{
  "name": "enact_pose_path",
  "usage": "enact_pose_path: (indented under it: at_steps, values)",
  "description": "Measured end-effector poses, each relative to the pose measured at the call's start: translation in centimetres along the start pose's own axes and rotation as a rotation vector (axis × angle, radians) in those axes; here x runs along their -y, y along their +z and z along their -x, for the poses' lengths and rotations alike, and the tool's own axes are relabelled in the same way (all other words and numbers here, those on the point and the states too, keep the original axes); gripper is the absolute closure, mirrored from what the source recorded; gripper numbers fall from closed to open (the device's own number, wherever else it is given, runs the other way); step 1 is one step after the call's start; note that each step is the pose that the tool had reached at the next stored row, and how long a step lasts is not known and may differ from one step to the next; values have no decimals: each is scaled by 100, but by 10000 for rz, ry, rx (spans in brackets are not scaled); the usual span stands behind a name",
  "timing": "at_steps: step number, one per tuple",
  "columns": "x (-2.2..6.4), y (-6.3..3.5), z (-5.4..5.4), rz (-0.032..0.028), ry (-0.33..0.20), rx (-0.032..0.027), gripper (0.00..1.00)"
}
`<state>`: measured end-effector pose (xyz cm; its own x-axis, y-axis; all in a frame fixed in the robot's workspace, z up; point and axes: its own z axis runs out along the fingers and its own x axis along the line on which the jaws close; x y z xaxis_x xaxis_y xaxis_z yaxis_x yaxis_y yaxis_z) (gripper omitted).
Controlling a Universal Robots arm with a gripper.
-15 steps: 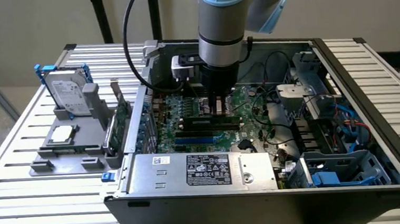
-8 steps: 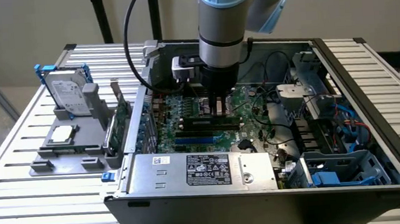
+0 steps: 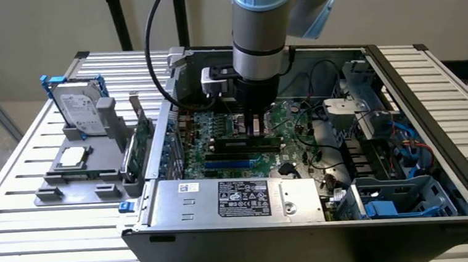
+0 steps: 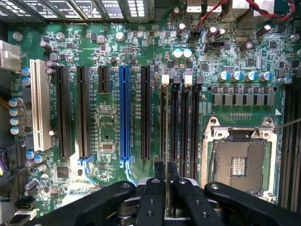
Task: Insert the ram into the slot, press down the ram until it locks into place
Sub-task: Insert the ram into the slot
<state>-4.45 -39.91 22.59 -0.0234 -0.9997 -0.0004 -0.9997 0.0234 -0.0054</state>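
Soft, even light falls from above in the exterior view and washes the ribbed silver metal table (image 3: 43, 224) pale. The open black computer case (image 3: 308, 243) is dim inside, and the grey-and-blue robot arm (image 3: 264, 30) shades the green motherboard (image 3: 225, 122) beneath it. A dull sheen sits on the silver power-supply cover (image 3: 181, 199). In the wrist view the board is evenly bright, with glints on the silver capacitor tops (image 4: 182, 53) and the steel processor-socket frame (image 4: 237, 134). The black gripper (image 4: 167, 169) is dark and soft-edged. The thin green ram stick (image 4: 168, 202) between its fingers is probably that faint pale line.
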Motion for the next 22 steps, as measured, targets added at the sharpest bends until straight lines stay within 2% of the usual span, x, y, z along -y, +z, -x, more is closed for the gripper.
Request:
enact_pose_path:
  at_steps: [10,12,13,14,16,22]
  values:
    - [0,21,0,1,0,-4,87]
    - [0,21,0,2,0,-4,85]
    - [0,20,0,2,0,-2,78]
    - [0,14,0,2,0,-2,78]
    - [0,-24,0,7,1,-1,78]
    - [1,-238,-1,55,0,-5,78]
